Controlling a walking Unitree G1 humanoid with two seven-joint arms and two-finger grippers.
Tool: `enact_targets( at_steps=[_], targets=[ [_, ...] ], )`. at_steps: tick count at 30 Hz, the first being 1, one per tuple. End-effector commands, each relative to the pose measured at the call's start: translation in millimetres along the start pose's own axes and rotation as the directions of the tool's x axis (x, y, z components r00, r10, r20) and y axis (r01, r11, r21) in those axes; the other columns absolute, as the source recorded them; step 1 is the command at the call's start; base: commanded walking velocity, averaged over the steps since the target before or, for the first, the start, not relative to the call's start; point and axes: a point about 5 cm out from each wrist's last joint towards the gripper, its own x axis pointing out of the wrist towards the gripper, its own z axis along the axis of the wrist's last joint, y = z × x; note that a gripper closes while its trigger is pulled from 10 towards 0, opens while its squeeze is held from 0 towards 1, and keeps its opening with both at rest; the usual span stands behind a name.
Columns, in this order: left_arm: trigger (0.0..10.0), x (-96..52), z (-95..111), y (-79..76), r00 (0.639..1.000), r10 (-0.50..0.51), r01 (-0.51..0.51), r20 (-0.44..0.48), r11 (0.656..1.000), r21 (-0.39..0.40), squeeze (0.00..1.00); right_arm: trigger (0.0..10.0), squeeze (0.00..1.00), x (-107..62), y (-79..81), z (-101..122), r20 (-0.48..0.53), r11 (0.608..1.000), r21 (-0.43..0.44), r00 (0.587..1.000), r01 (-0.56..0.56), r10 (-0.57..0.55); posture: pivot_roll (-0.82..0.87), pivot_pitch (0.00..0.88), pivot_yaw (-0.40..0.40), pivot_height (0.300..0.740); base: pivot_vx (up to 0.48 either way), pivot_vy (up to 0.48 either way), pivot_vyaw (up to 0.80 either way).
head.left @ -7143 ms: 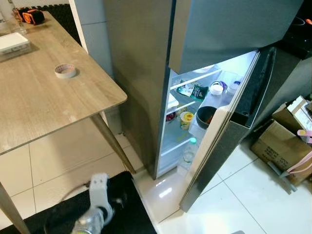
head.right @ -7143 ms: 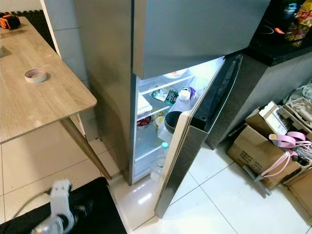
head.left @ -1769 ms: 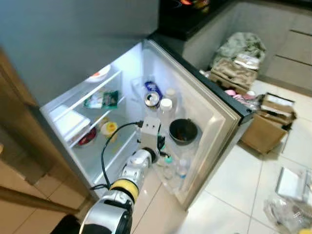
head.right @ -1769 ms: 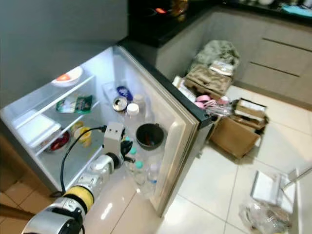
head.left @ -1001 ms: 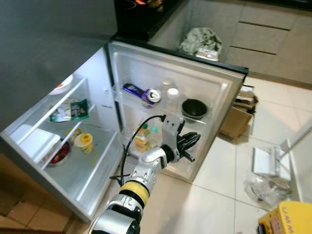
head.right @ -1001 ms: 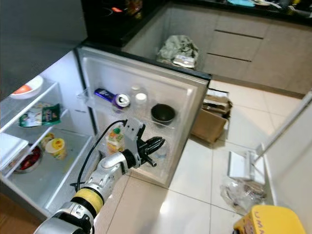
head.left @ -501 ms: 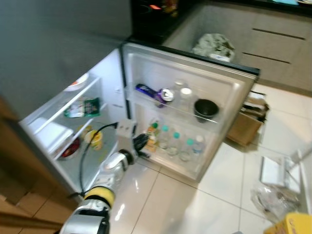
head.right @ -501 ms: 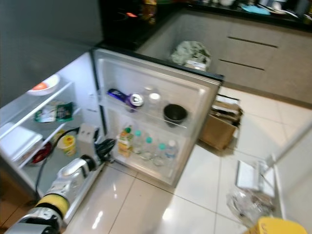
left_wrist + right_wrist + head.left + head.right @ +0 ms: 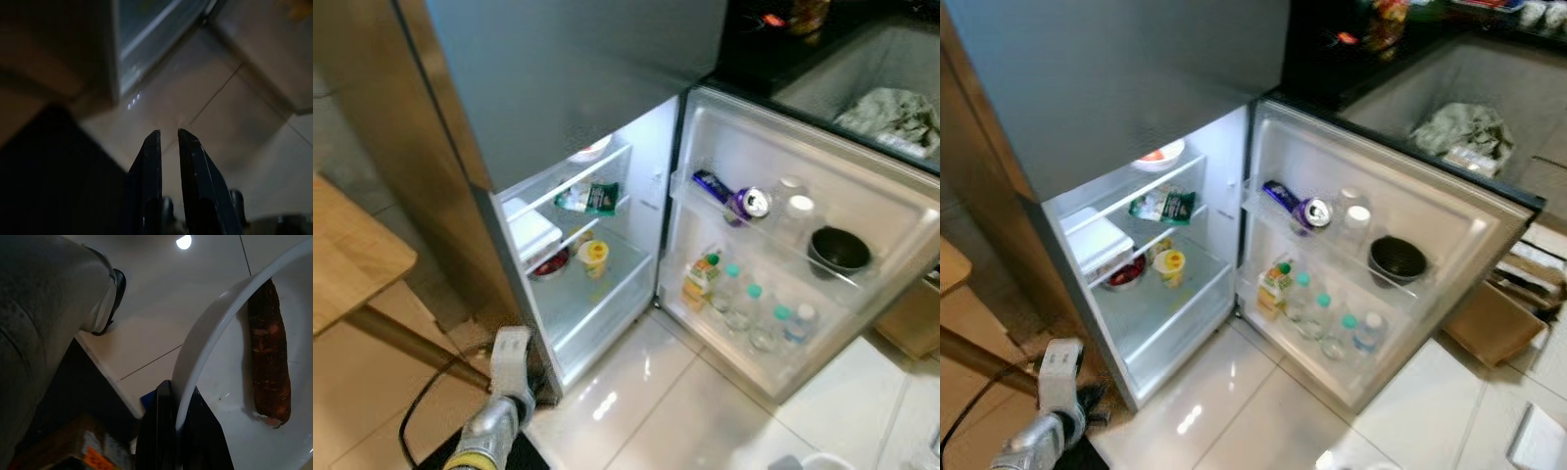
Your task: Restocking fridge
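— What are we carrying, and where is it?

— A white bowl [image 9: 234,396] with a brown-skinned root lying in it. Our right gripper [image 9: 177,428] has its two fingers pinched on the bowl's rim, one finger inside and one outside, low at our right side above the tiled floor [image 9: 161,308].

— And where does it go?

— Into the fridge [image 9: 578,98], we judge. Its lower door [image 9: 1381,264] stands wide open, and the lit shelves [image 9: 1151,255] are in front of us, well apart from the bowl.

— Is there room?

— The lower shelf looks barest, beside the yellow tub [image 9: 1169,264]. The upper shelves hold a dish [image 9: 1157,155], a green packet [image 9: 1163,206] and a white box [image 9: 1097,240]. The door racks carry a can [image 9: 1312,212], a black pot [image 9: 1397,259] and bottles [image 9: 1327,318].

— How should we do it well?

— Keep the bowl level so the root does not roll out, since a rim pinch lets it tip easily. Lift it across to the shelf, slide it in flat, and only then let go.

— And our left gripper [image 9: 168,142]?

— It hangs low by the fridge's corner, fingers nearly together with a narrow gap, holding nothing.
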Motion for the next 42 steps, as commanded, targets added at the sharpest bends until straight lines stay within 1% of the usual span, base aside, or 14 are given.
enact_targets(
  at_steps=[1, 2, 3, 4, 7, 9, 11, 14, 15, 21, 24, 29, 39, 42],
  targets=[
    [10.0, -8.9, -26, 7.0, 0.995, 0.048, -0.051, -0.091, 0.998, -0.030, 0.00, 10.0, 0.00, 0.0, 0.9, 0, 0.003, 0.999, -0.046, 1.000, 0.004, -0.004, 0.02, 0.036, -0.065, 0.740, 0.000, 0.000, 0.77],
    [10.0, -8.9, -26, 7.0, 0.995, 0.048, -0.051, -0.091, 0.998, -0.030, 0.00, 10.0, 0.00, 0.0, 0.9, 0, 0.003, 0.999, -0.046, 1.000, 0.004, -0.004, 0.02, 0.036, -0.065, 0.740, 0.000, 0.000, 0.77],
    [10.0, -12.8, -36, 8.1, 0.991, 0.058, -0.063, -0.123, 0.997, -0.038, 0.00, 10.0, 0.00, 0.0, 0.5, 0, 0.006, 0.998, -0.057, 1.000, 0.007, -0.007, 0.02, 0.036, -0.066, 0.740, 0.000, 0.000, 0.77],
    [10.0, -19.9, -54, 9.0, 0.981, 0.071, -0.079, -0.183, 0.996, -0.036, 0.00, 10.0, 0.00, 0.0, -0.1, 1, 0.013, 0.996, -0.083, 1.000, 0.013, -0.012, 0.02, 0.035, -0.067, 0.740, 0.000, 0.000, 0.77],
    [10.0, -23.2, -62, 8.6, 0.975, 0.073, -0.083, -0.207, 0.996, -0.037, 0.00, 10.0, 0.00, 0.0, -0.3, 2, 0.017, 0.995, -0.096, 1.000, 0.015, -0.013, 0.02, 0.035, -0.067, 0.740, 0.000, 0.000, 0.77],
    [10.0, -31.0, -80, 8.2, 0.961, 0.084, -0.098, -0.263, 0.994, -0.042, 0.00, 10.0, 0.00, 0.0, -0.7, 3, 0.027, 0.993, -0.119, 0.999, 0.020, -0.017, 0.02, 0.035, -0.067, 0.740, 0.000, 0.000, 0.77],
    [10.0, -36.1, -90, 8.0, 0.950, 0.092, -0.112, -0.298, 0.993, -0.050, 0.00, 10.0, 0.00, 0.0, -1.1, 4, 0.035, 0.990, -0.137, 0.999, 0.025, -0.021, 0.02, 0.032, -0.069, 0.740, 0.000, 0.000, 0.77],
    [10.0, -37.7, -93, 7.9, 0.946, 0.094, -0.116, -0.309, 0.992, -0.054, 0.00, 10.0, 0.00, 0.0, -1.3, 4, 0.037, 0.989, -0.146, 0.999, 0.028, -0.022, 0.02, 0.032, -0.069, 0.740, 0.000, 0.000, 0.77],
    [10.0, -42.2, -101, 7.4, 0.938, 0.097, -0.124, -0.333, 0.990, -0.061, 0.00, 10.0, 0.00, 0.0, -1.4, 5, 0.040, 0.987, -0.157, 0.999, 0.029, -0.024, 0.02, 0.032, -0.069, 0.740, 0.000, 0.000, 0.77],
    [10.0, -46.9, -108, 7.6, 0.931, 0.094, -0.126, -0.352, 0.990, -0.067, 0.00, 10.0, 0.00, 0.0, -1.3, 5, 0.038, 0.987, -0.160, 0.999, 0.028, -0.022, 0.02, 0.028, -0.075, 0.740, 0.000, 0.000, 0.77],
    [10.0, -49.8, -110, 11.3, 0.927, 0.102, -0.131, -0.360, 0.990, -0.059, 0.00, 10.0, 0.00, 0.1, -1.2, 5, 0.035, 0.987, -0.160, 0.999, 0.025, -0.020, 0.03, 0.026, -0.077, 0.740, 0.000, 0.000, 0.77],
    [10.0, -54.6, -111, 21.3, 0.916, 0.114, -0.130, -0.384, 0.991, -0.016, 0.00, 10.0, 0.00, 0.2, -1.3, 5, 0.027, 0.988, -0.154, 1.000, 0.019, -0.015, 0.02, 0.026, -0.077, 0.740, 0.000, 0.000, 0.75],
    [10.0, -52.6, -106, 23.5, 0.918, 0.099, -0.104, -0.383, 0.995, 0.007, 0.00, 10.0, 0.00, 0.3, -2.6, 4, 0.013, 0.988, -0.155, 1.000, 0.020, -0.018, 0.02, 0.017, -0.075, 0.740, 0.000, 0.000, 0.75],
    [10.0, -50.9, -105, 21.0, 0.918, 0.088, -0.093, -0.386, 0.996, 0.004, 0.00, 10.0, 0.00, 0.3, -3.1, 4, 0.014, 0.986, -0.162, 1.000, 0.025, -0.023, 0.01, 0.013, -0.075, 0.740, 0.000, 0.000, 0.14]
  ],
)
